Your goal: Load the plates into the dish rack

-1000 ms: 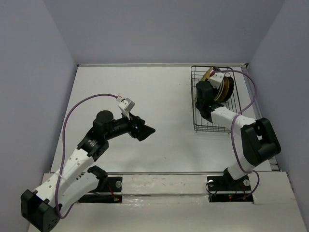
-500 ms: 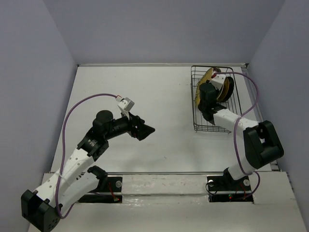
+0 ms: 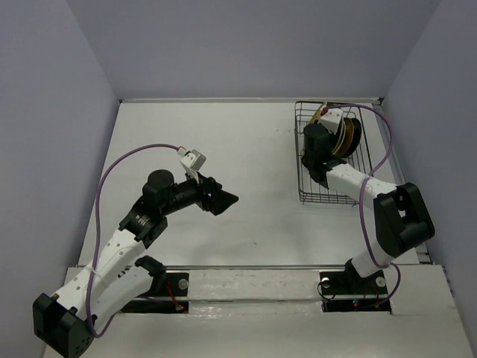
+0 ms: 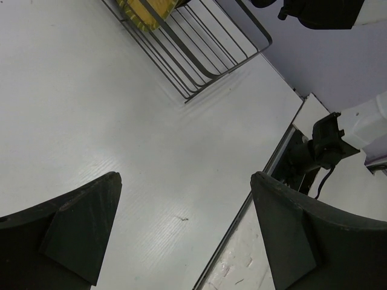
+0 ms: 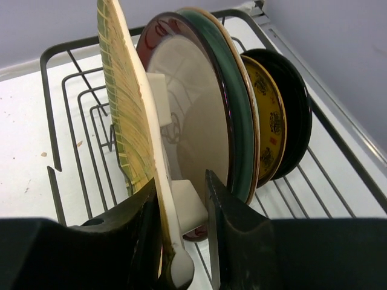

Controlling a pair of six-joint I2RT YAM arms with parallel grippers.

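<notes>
The black wire dish rack [image 3: 328,186] stands at the far right of the table. My right gripper [image 3: 320,142] reaches into it and is shut on the lower rim of the yellow ribbed plate [image 5: 124,109], which stands upright on edge at the rack's left side; the gripper [image 5: 181,241] has the rim between its jaws. Behind it stand the red-brown-rimmed beige plate [image 5: 193,121], the teal plate [image 5: 239,115], the ochre patterned plate [image 5: 269,121] and the black plate [image 5: 299,115]. The small cream plate is not visible. My left gripper [image 3: 223,198] is open and empty above the table's middle.
The rack's near part [image 4: 199,48] holds no plates, only bare wires [image 5: 54,151]. The left wrist view shows the yellow plate's corner [image 4: 145,12], the table's front edge and the right arm's base [image 4: 320,151]. Walls close the table at the back and sides.
My right gripper has shifted slightly inside the rack with the yellow plate, which now stands more upright. The left arm has hardly moved.
</notes>
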